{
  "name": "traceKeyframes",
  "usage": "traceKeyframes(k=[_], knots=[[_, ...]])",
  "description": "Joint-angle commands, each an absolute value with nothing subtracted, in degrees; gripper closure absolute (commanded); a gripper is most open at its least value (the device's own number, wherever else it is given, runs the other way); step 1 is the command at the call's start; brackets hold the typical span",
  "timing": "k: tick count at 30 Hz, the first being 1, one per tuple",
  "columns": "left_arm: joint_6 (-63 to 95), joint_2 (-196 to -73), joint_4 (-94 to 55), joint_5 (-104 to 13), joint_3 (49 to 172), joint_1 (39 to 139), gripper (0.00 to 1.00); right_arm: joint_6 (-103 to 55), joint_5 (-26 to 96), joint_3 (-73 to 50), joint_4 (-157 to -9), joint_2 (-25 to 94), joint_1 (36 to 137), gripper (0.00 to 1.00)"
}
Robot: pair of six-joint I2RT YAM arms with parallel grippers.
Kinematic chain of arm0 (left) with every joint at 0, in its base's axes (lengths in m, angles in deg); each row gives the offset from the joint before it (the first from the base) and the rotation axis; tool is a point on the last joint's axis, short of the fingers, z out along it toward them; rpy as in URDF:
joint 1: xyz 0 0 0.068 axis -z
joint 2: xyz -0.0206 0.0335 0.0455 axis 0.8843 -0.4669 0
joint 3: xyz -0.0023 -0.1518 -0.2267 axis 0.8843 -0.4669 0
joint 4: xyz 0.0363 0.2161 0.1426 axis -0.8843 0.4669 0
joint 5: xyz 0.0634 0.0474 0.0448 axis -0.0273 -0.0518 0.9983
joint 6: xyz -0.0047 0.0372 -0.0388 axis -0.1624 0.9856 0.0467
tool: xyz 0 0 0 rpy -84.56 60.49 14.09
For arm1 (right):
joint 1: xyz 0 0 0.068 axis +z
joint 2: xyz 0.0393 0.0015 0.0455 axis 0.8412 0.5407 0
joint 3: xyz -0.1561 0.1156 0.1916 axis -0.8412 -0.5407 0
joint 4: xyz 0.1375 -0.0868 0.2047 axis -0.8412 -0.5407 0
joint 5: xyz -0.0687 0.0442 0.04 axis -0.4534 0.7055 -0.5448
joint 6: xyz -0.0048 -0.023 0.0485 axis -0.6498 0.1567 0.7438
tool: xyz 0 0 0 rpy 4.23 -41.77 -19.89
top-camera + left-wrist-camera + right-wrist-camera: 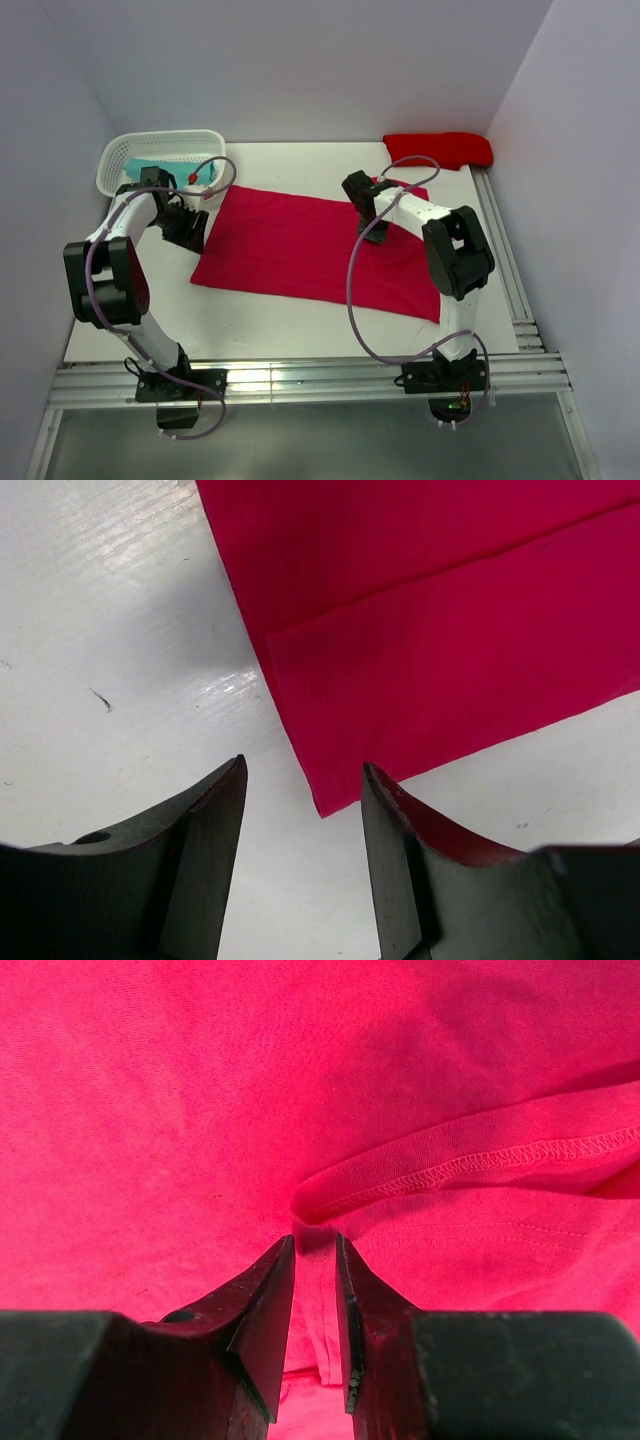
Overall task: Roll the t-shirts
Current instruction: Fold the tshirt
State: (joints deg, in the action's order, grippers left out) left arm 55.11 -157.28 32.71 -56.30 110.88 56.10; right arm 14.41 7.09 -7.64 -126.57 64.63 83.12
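A: Where's the crimson one?
B: The crimson t-shirt (300, 250) lies flat mid-frame in the top view. It's folded to a long rectangle and slants from upper left to lower right across the white table (270, 325).
A: Left side?
B: The left gripper (300, 780) is at the shirt's left edge, jaws apart, nothing betw. them. In the wrist view the shirt's lower corner points into the gap, over bare table. Can't tell if the tips touch down.
A: Right?
B: The right gripper (315, 1245) is on the shirt's upper-right part, nr a stitched hem (480, 1165). Jaws are almost together w/ a ridge of cloth betw. them, not yet pinched, and the fabric puckers at the tips.
A: Other tees?
B: The scarlet t-shirt (440, 150) is bundled at upper right of frame, at the table's far edge. The teal t-shirt (143, 167) is inside the white basket (160, 137) at upper left, just behind the left wrist.
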Motion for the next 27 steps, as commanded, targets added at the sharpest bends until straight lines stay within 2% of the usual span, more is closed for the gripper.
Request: traceKeyframes(k=[1,5,8,9,12,27], knots=[[54.7,-156.6,31.8,-57.1,110.8,56.5,0.45,14.2,6.2,-7.5,-125.8,65.9,82.8,0.7],[54.6,-156.6,31.7,-56.8,110.7,56.6,0.46,14.2,6.2,-8.3,-125.2,66.1,82.8,0.74],[54.4,-156.7,31.7,-56.8,110.7,56.9,0.45,14.2,6.2,-8.4,-125.0,66.0,82.7,0.83],[54.4,-156.7,31.6,-56.8,110.7,56.9,0.46,14.2,6.1,-8.5,-124.6,65.8,82.7,0.9],[54.2,-156.6,31.6,-56.8,110.7,57.2,0.45,14.2,5.5,-8.9,-124.4,64.6,82.8,0.96],[53.6,-156.6,30.9,-56.2,110.0,58.1,0.46,10.6,4.0,-13.4,-119.1,61.8,84.7,0.99]])
